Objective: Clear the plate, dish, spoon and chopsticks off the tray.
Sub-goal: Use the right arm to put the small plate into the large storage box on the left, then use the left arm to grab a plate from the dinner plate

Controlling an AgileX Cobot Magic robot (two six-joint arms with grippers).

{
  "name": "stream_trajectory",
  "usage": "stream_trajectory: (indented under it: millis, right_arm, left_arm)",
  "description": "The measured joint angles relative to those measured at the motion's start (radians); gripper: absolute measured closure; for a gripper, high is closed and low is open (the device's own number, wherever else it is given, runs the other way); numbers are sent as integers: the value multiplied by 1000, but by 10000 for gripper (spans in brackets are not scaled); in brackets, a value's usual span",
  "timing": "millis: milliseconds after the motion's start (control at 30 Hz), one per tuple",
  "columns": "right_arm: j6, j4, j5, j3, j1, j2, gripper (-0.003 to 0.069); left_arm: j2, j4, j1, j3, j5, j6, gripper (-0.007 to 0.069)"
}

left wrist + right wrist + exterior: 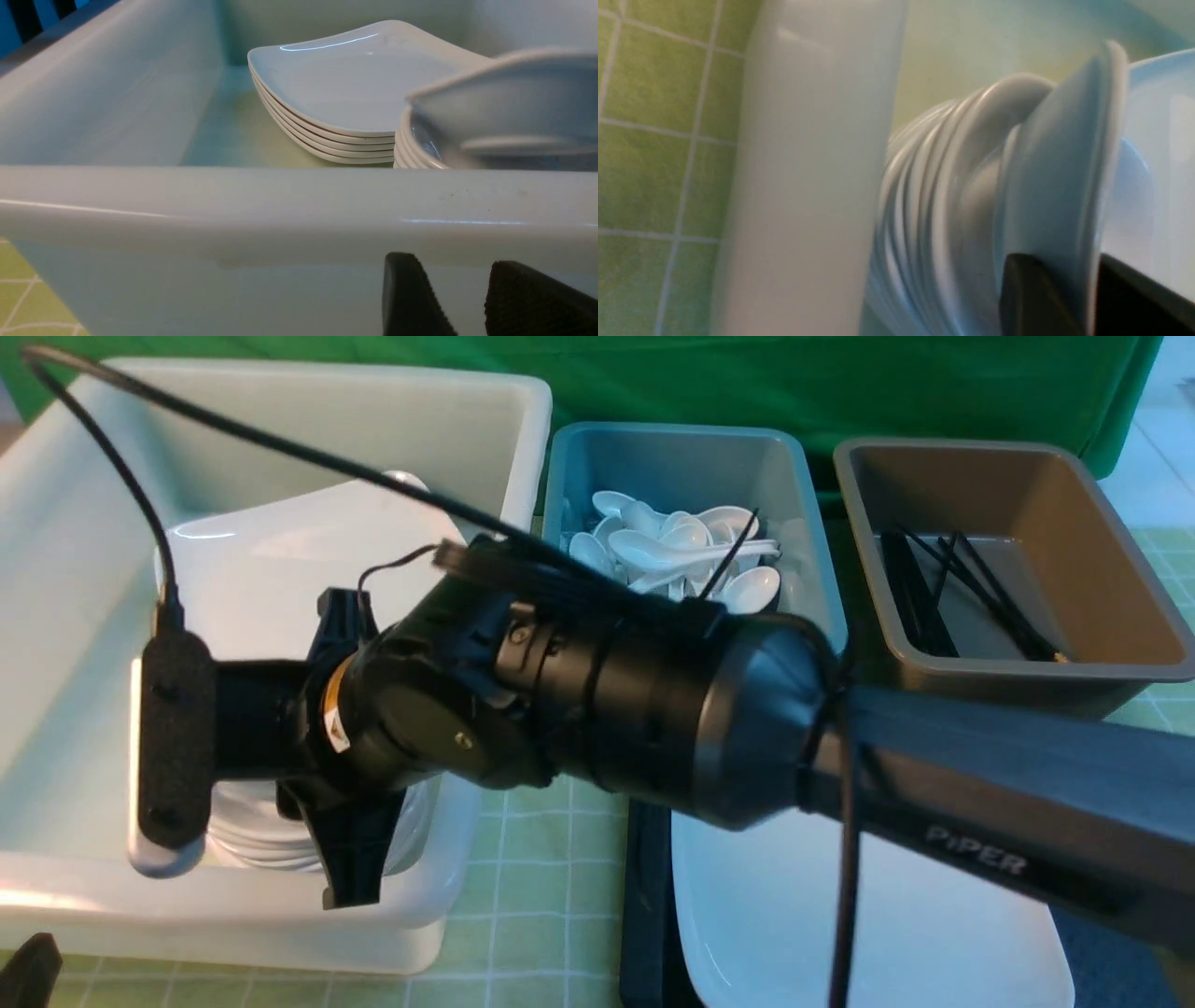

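My right gripper (pixel 1059 261) reaches down into the cream tub (pixel 56 616). Its fingers stand apart on either side of the rim of a small white dish (pixel 1055 163). The dish leans tilted and blurred on a stack of like dishes (pixel 934 186). From the left wrist view the same dish (pixel 504 102) shows above the tub wall. The large white plate (pixel 840 915) lies on the dark tray (pixel 644 915) at the front right. My left gripper (pixel 448 266) is open and empty in front of the tub's outer wall. No spoon or chopsticks show on the tray.
A stack of square plates (pixel 336 84) sits deeper in the cream tub. A teal tub (pixel 803 495) holds several white spoons. Beside it, a brown tub (pixel 1120 541) holds black chopsticks. My right arm (pixel 653 709) crosses the middle of the front view. Green checked cloth (pixel 541 896) covers the table.
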Motion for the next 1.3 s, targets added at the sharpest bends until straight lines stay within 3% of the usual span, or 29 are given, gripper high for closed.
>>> stream_trajectory:
  millis: [100,200,533,700,733,767,867,967,1033,1067,1133,1200,1300]
  right_arm:
    - [4,-5,16,-4,0,5,386]
    - [17,-9,62,-20,0,-6,349]
    - [73,-24,375,-139,8,-189,342]
    - [214,-98,572,-182,9,-297,484]
    - [275,-128,591,-182,9,-337,568]
    - [303,-145,597,-178,9,-369,601]
    - [373,-161,604,-154,9,-467,646]
    - [443,-165,605,-108,9,-579,656]
    - [522,-168,606,-16,9,-715,658]
    - [528,-168,606,-8,9,-736,658]
    - [589,-169,608,111,9,-872,658]
    - [612,-169,610,203,9,-967,657]
    - [632,-170,613,351,9,-1099,653]
  left_arm:
    - [0,0,0,0,0,0,392]
    - [0,0,0,0,0,-1,392]
    - [0,0,0,0,0,-1,392]
    - [0,0,0,0,1,-1,392]
    - [0,0,0,0,1,-1,392]
    - [0,0,0,0,1,-1,392]
    - [0,-10,0,0,0,-1,392]
    - [0,-117,0,0,-16,-34,392]
    - [0,-393,0,0,-56,-140,392]
    - [0,-419,0,0,-56,-150,392]
    - [0,-723,0,0,-67,-261,392]
    - [0,-824,0,0,-72,-289,392]
    - [0,-881,0,0,-96,-304,392]
